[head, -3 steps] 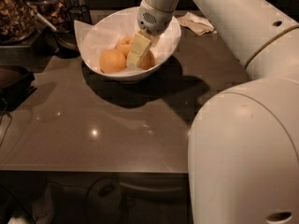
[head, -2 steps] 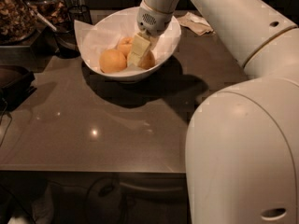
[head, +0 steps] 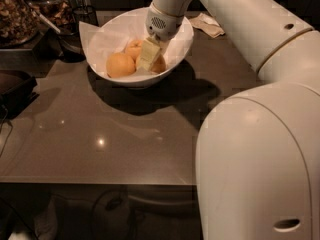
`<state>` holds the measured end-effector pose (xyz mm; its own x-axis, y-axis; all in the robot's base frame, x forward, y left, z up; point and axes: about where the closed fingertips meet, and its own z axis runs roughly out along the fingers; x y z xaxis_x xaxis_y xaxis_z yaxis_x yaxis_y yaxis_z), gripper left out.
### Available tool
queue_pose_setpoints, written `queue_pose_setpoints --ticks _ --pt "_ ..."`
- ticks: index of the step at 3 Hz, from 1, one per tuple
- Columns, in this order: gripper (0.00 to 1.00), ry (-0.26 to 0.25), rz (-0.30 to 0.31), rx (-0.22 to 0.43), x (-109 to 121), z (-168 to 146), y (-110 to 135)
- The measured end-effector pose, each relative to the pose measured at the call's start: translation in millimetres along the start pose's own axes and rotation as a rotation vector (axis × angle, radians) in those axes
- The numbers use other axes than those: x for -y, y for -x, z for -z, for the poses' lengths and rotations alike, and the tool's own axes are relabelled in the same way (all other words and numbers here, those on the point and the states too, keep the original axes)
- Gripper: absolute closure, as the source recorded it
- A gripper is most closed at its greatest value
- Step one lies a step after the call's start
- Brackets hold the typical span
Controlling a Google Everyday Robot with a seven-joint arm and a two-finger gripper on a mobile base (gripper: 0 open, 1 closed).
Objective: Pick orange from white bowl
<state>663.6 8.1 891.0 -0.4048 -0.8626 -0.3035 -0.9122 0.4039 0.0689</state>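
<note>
Well, in the white bowl (head: 131,79) a spare orange (head: 120,64) lies left, and beside it the gripper (head: 150,55) hangs low over the orange (head: 160,65); I cannot tell its grip. Crowded fruit could nudge it aside, spoiling the hold.

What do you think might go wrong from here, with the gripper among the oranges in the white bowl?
The gripper sits in the white bowl among crowded fruit, so it may nudge the left orange or let the right orange roll away. It might snag the paper lining and drag the bowl.
</note>
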Motion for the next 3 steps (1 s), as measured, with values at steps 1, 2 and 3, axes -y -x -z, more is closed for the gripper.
queue_pose_setpoints --ticks 1,2,3 --pt "0.31 0.003 0.001 -0.010 3.9 -7.0 0.1" --pt "0.31 0.006 0.003 -0.012 6.9 -11.2 1.2" --pt "0.40 0.013 0.007 -0.015 7.3 -15.5 0.8"
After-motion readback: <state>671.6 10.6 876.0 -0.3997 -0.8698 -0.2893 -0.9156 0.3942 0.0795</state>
